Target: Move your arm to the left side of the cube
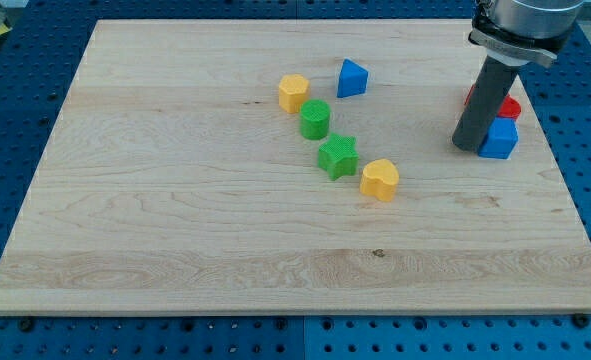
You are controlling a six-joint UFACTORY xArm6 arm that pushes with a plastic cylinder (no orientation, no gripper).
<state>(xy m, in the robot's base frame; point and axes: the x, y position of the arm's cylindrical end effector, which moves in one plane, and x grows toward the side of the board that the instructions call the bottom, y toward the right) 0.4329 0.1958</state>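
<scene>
A blue cube [500, 139] sits near the board's right edge. My tip [467, 146] rests on the board right against the cube's left side. The dark rod rises from it toward the view's top right and hides part of a red block [510, 107] just above the cube. Another red piece [469, 97] peeks out left of the rod.
A wooden board [175, 200] lies on a blue pegboard table. Near the middle sit a yellow hexagon block [293, 92], a blue triangular block [351, 78], a green round block [315, 119], a green star block [338, 157] and a yellow heart block [380, 179].
</scene>
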